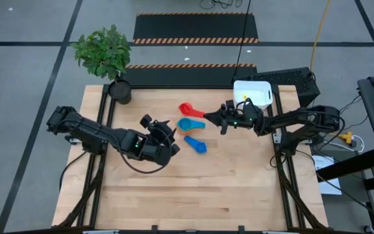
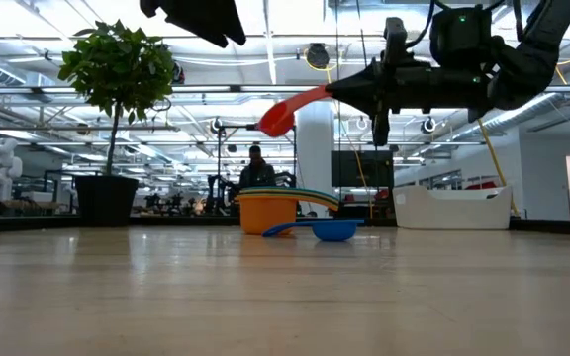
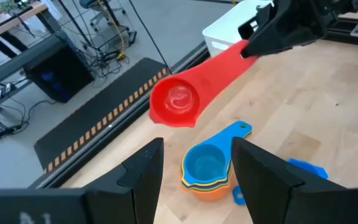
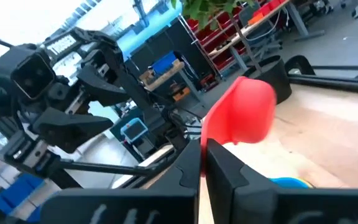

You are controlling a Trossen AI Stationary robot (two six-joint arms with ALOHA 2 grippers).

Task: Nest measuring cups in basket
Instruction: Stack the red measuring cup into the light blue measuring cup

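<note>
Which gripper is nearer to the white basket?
Right. The right gripper, shut on the red cup's handle, hangs just beside the basket; the open left gripper is across the table, beyond the stacked cups.

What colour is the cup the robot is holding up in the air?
Red. The right tool holds the red cup by its handle; the left wrist view shows it best.

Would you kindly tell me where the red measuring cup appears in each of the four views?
High view: red measuring cup centre, held by the right gripper.
Low view: raised, upper centre.
Left wrist view: centre, bowl facing the camera.
Right wrist view: centre right.
Shared landmark: the nested stack of cups beneath it.
</note>
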